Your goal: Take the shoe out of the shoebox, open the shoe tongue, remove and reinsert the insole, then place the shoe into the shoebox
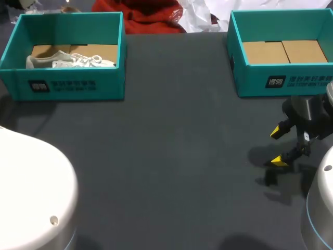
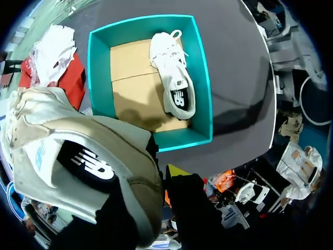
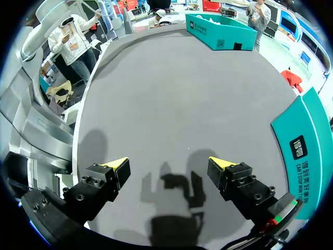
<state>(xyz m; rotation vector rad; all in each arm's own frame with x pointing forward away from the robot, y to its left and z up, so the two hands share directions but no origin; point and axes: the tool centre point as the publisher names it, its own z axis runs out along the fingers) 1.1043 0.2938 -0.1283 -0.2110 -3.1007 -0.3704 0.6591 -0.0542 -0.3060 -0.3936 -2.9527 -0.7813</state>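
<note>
Head view: the white sneaker [image 1: 67, 61] stands upright in the left shoebox [image 1: 70, 86]. The right gripper [image 1: 281, 147] hangs released over the table [image 1: 166, 156], near the right shoebox [image 1: 283, 80].

Left wrist view: a beige sneaker [image 2: 78, 156] is held in the left gripper [image 2: 173, 173].

Right wrist view: the fingers are spread with nothing between them.

Handling: the white sneaker is probably light, with a soft upper and loose laces. Take hold at the stiffer heel collar.

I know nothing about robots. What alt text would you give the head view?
A white shoe lies in the left box, one of two teal boxes at the far side of a dark table; the right box shows only a cardboard floor. The right gripper hangs open above the table in front of the right box.
</note>
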